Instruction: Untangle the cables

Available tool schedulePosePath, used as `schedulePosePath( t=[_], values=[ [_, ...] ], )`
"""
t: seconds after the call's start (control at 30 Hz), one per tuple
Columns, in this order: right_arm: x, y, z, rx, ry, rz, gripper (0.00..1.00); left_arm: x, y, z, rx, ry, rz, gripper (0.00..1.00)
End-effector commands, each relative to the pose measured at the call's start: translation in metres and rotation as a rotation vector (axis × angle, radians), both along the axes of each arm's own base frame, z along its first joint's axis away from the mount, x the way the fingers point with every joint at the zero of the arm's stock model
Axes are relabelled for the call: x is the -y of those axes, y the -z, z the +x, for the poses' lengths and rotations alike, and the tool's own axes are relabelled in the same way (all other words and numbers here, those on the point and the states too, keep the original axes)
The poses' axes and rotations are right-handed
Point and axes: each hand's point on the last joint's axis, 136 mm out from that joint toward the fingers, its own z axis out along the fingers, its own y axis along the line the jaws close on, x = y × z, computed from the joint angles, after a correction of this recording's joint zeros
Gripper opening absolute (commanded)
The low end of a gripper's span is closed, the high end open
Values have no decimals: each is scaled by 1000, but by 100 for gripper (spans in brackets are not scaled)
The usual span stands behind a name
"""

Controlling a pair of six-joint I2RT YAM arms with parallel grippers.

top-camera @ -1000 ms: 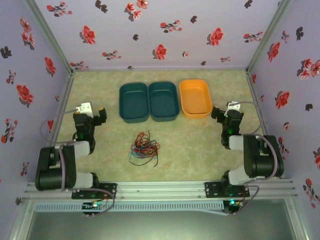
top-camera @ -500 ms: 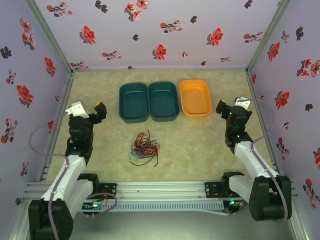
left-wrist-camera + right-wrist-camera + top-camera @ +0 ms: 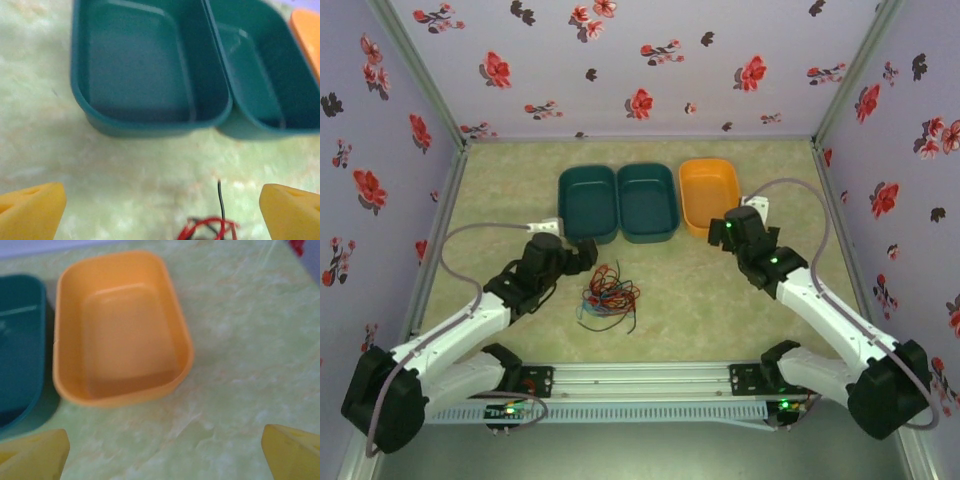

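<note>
Top external: the cables (image 3: 608, 298) lie bundled toward the table's (image 3: 500, 200) near edge, left gripper (image 3: 582, 251) released just beside them. The right gripper (image 3: 719, 232), also released, hangs by the orange bin (image 3: 710, 195).

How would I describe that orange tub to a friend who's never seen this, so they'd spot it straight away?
On the pale marbled table, three shallow tubs stand in a row near the far edge. The orange tub is the right-hand one. Its neighbours, the middle tub and the left tub, are both dark teal.
</note>
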Motion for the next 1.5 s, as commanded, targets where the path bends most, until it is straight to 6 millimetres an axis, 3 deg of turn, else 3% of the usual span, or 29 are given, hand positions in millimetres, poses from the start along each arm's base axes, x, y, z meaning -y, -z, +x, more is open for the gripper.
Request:
schedulePosePath(
  t=[0.0,0.23,0.4,0.53,0.77,1.0,1.17,1.47],
  values=[
    [-18,21,-22,-154,-24,19,99,7,14,-25,-148,58,32,100],
    [-86,40,-36,-300,-204,132,82,23,57,-63,-315,164,-17,100],
    [-116,51,-41,-342,-293,247,72,40,72,-63,-315,208,-29,94],
    [-121,59,-47,-363,-321,273,70,64,80,-59,-309,250,-61,76],
    [-121,74,-62,-431,-362,327,68,116,77,-40,-265,337,-87,47],
    [-116,77,-72,-479,-395,383,56,164,67,-13,-216,387,-145,36],
    [-111,80,-82,-496,-394,385,49,175,65,-5,-217,375,-169,36],
    [-114,88,-96,-528,-427,424,40,159,64,-10,-226,347,-123,52]
  ],
)
